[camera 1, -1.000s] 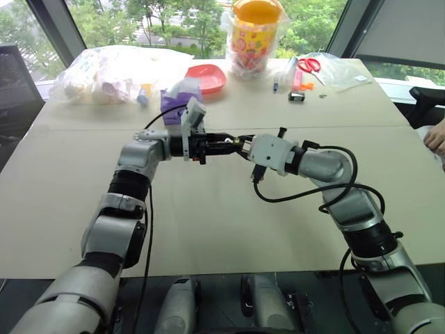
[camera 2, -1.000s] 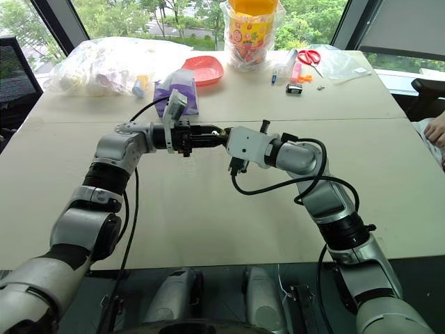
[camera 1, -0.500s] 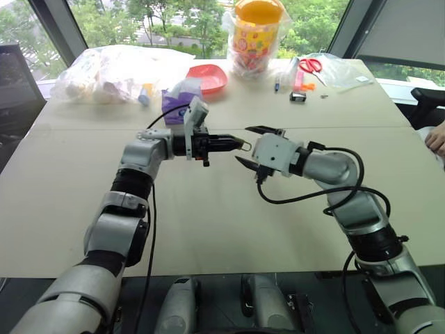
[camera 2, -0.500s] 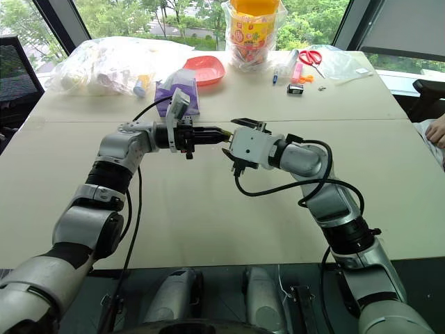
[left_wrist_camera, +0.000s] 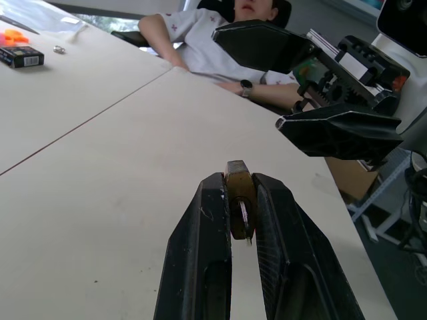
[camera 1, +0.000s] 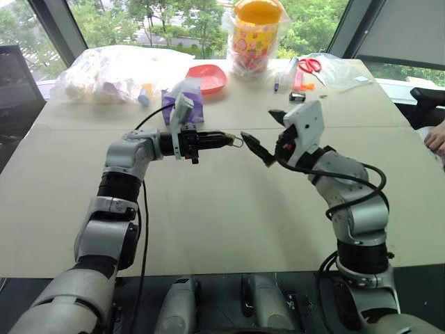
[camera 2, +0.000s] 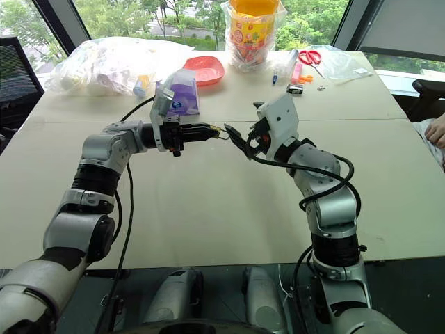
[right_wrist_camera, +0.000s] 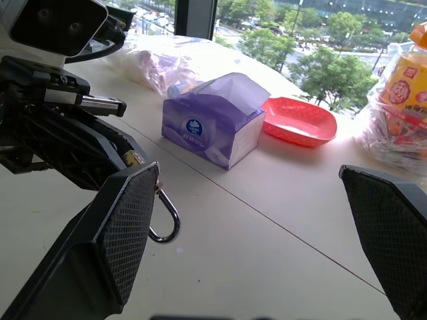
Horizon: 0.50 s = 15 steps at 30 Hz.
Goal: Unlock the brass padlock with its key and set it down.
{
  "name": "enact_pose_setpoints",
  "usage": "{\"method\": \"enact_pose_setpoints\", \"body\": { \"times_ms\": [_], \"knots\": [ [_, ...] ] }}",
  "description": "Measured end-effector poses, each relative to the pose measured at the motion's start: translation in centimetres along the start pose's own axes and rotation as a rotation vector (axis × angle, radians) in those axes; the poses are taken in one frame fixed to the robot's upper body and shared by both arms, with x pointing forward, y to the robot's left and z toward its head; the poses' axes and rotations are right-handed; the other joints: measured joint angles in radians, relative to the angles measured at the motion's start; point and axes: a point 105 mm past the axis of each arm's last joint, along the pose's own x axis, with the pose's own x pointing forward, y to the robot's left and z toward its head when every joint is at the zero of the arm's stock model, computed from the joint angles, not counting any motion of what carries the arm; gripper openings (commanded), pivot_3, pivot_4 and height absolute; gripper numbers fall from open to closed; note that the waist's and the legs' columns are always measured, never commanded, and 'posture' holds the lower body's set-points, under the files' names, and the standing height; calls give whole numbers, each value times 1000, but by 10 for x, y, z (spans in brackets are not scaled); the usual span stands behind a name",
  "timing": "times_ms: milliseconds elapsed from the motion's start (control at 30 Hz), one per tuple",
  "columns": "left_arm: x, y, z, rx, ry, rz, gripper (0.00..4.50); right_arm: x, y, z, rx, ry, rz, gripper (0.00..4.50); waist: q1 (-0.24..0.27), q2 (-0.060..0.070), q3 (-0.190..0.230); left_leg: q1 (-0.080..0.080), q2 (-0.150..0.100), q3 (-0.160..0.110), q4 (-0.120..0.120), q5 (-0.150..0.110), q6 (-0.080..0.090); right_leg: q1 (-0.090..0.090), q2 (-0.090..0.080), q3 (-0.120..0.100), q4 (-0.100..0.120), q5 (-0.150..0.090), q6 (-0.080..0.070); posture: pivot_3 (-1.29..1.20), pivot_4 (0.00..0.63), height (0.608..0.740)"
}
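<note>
Padlock, brass [left_wrist_camera: 237,193]: pinched between the two black fingers of the left gripper [camera 1: 221,139], held in the air above the middle of the table [camera 1: 229,223]; silvery shackle [right_wrist_camera: 165,217] juts from the fingertips toward the right gripper [camera 1: 264,136]. Key: cannot be made out.

Right gripper: jaws spread wide, holding nothing, just beside the shackle but apart from it.

Table: pale, with a seam running side to side beneath the two grippers. Near half bare from the seam to the front edge (broad free room below and in front of both arms). Far edge crowded: clear plastic bags [camera 1: 111,69] at far left, purple tissue box [right_wrist_camera: 213,127] behind the left gripper, red tray [camera 1: 207,76], yellow-lidded jar [camera 1: 256,35] in a printed wrapper, red-handled scissors [camera 1: 309,65], small black box [camera 1: 297,97].

Right edge: a person's hand [camera 1: 437,139] rests near it; the left wrist view shows the person seated there.

Writing: round white logo on the tissue box, lettering too small to read; jar print illegible.
</note>
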Motion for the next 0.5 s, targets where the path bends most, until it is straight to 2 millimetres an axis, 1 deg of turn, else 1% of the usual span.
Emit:
{"method": "enact_pose_setpoints", "body": {
  "times_ms": [33, 333, 433, 500],
  "knots": [
    [0, -2, 1, -1, -1, -7, 91, 2, 0, -4, 6, 10, 2, 4456, 0, 0, 0, 0, 0, 0, 0, 0, 0, 0, 0, 0, 0, 0, 0, 0, 150, 740],
    [-9, -5, -6, -30, 25, 6, 91, 7, 5, -9, 12, 31, 48, 4456, -2, 0, 0, 0, 0, 0, 0, 0, 0, 0, 0, 0, 0, 0, 0, 0, 150, 740],
    [-6, -16, 3, -5, -1, -53, 91, 8, 2, -23, 29, 96, 46, 4456, 1, 0, 0, 0, 0, 0, 0, 0, 0, 0, 0, 0, 0, 0, 0, 0, 150, 740],
    [-7, -18, 7, 10, -12, -64, 91, 8, 2, -27, 34, 116, 49, 4456, 0, 0, 0, 0, 0, 0, 0, 0, 0, 0, 0, 0, 0, 0, 0, 0, 150, 740]
  ]
}}
